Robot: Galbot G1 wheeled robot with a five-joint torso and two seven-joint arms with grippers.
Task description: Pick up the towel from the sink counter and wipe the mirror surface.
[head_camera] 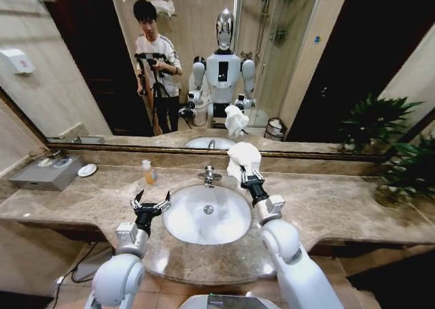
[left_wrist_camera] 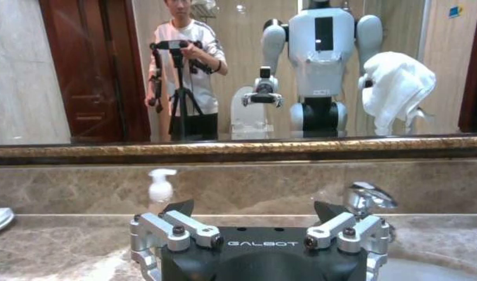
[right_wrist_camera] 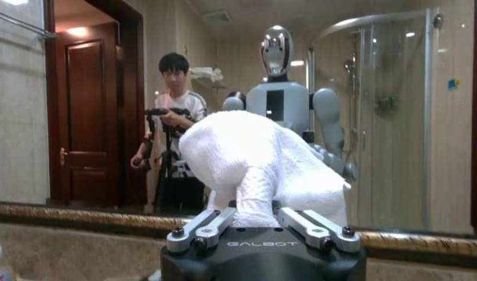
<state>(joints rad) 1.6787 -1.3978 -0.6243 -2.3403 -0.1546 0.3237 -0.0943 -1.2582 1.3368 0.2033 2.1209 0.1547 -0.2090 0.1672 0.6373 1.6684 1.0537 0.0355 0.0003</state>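
1. Clamped jaws of the right gripper (head_camera: 246, 175) pinch a bunched white towel (head_camera: 242, 156), which rises loosely above the fingertips.
2. Just beyond that towel stands the mirror (head_camera: 285, 64), its dark bronze-gold frame running along the wall; the cloth is held close before the glass, above the back of the sink counter (head_camera: 326, 207).
3. Beside the right gripper, toward the robot's left, a chrome faucet (head_camera: 209, 176) stands behind the white oval basin (head_camera: 207, 214).
4. Spread jaws of the left gripper (head_camera: 151, 202) hold nothing, hovering over the counter at the basin's left rim.
5. Ahead of those open fingers, a small soap bottle (head_camera: 148, 171) stands upright near the wall.
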